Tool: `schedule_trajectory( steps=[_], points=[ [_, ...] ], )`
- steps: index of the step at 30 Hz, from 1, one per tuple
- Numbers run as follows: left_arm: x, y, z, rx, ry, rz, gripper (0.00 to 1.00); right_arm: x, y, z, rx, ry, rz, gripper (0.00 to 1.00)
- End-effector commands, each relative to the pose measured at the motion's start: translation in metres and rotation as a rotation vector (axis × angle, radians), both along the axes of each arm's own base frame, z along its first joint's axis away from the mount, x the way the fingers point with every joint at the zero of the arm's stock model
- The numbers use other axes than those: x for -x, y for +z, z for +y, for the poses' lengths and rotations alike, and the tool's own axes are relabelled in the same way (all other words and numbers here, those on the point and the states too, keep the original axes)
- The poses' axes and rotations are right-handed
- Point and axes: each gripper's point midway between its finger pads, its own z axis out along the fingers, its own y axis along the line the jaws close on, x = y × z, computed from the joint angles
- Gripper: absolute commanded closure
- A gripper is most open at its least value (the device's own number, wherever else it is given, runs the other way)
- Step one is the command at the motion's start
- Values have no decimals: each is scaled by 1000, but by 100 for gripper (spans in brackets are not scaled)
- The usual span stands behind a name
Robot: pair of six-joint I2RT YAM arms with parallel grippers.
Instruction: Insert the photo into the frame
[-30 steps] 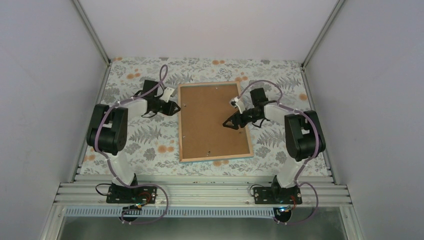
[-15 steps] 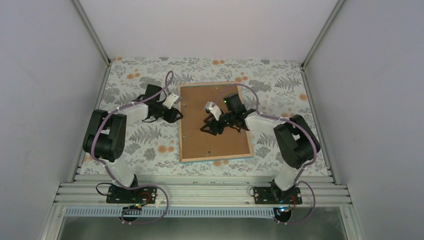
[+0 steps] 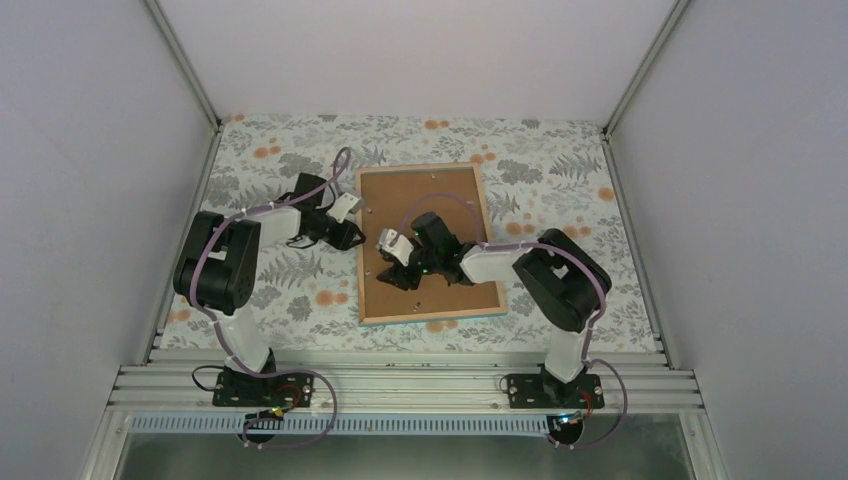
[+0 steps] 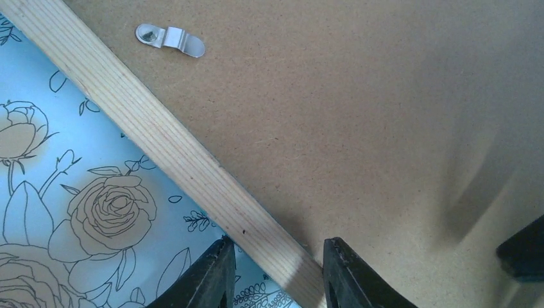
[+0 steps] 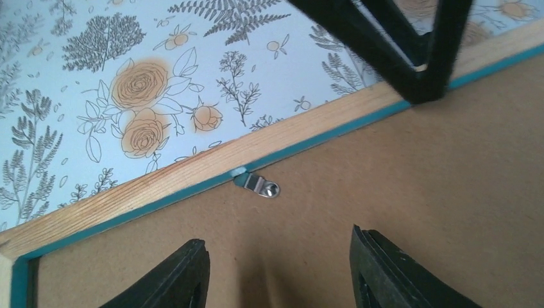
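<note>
The frame [image 3: 430, 317] lies face down on the flowered tablecloth, pale wood rail up, with the brown backing board [image 3: 425, 200] sitting in it. The photo is hidden. My left gripper [image 3: 352, 236] is open at the frame's left edge, its jaws straddling the wood rail [image 4: 160, 144] with one finger over the cloth and one over the board. My right gripper [image 3: 392, 275] is open, hovering low over the backing board [image 5: 398, 192] near the left rail [image 5: 192, 170], holding nothing. A small metal turn clip [image 5: 262, 186] lies just ahead of it.
Another metal clip [image 4: 170, 40] sits on the board by the left rail. The left gripper's fingers [image 5: 359, 32] show at the top of the right wrist view, close to the right gripper. Grey walls enclose the table on three sides.
My right gripper has swept left across the backing board from the frame's right half to near its left rail. My left gripper has shifted slightly toward me along the left rail.
</note>
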Motion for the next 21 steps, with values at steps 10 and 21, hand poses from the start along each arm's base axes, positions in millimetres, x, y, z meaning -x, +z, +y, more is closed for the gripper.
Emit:
schedule_trajectory(
  steps=[10, 21],
  points=[
    [16, -16, -2, 6, -25, 55, 75, -8, -38, 15, 57, -9, -79, 51],
    [25, -25, -5, 4, -41, 81, 84, -17, -56, 23, 70, -52, -43, 60]
  ],
)
